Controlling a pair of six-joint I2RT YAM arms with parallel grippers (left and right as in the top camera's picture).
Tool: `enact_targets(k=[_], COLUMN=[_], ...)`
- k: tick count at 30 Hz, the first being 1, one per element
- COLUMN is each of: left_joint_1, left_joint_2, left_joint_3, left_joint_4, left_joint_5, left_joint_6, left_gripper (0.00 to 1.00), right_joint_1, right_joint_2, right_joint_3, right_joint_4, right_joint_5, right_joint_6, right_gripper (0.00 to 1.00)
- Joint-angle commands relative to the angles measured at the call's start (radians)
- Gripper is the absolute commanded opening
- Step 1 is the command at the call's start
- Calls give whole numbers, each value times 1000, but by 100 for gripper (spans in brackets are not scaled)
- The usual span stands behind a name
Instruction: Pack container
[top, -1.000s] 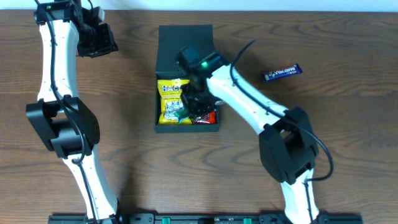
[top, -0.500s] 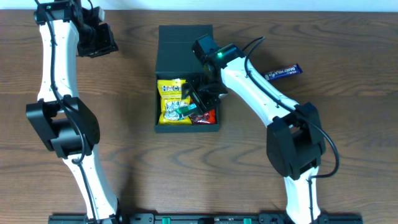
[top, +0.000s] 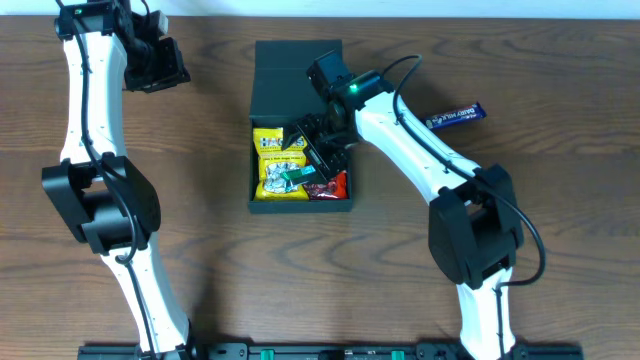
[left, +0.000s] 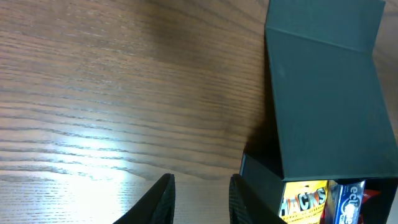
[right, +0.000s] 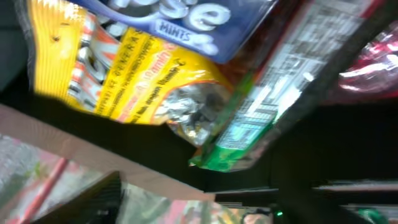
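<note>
Container (top: 298, 70) mid tabletop (top: 250, 285), flap open. R tool (top: 318, 148) directly over it, jaws apart, empty; L tool (left: 200, 198) well off to its left, also apart. Blue bar (top: 455, 116) lies right of container, nearer R arm.

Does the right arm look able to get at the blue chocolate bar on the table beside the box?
Probably yes. The chocolate bar lies alone on the table on that arm's side, nothing covering it; the right tool hangs over the container, apparently holding nothing.
</note>
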Motion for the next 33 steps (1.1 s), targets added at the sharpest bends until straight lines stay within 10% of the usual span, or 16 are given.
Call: enact_targets(k=[1,9,12,19,33], left_joint_1=[2,2,2,2,0], left_joint_2=[5,5,5,5,5], left_joint_3=[24,24,24,24,24], left_joint_4=[-4,-4,-10,-27,-31], left_joint_5=[-4,-4,-4,-4,-4], left_joint_6=[8,8,8,7,7], left_gripper=[30,31,31,30,30], right_joint_1=[-5,-13,-28,-63,-63], right_joint_2=[-51,-128,-128,-128,-78], right_joint_3=[3,3,3,3,0], right_joint_4=[35,229,253,171,-11], right_joint_5=[-42,89,103,199,415], right_joint_6=[-147,-571,-872,-1343,-1545], right_gripper=[40,52,6,2,2])
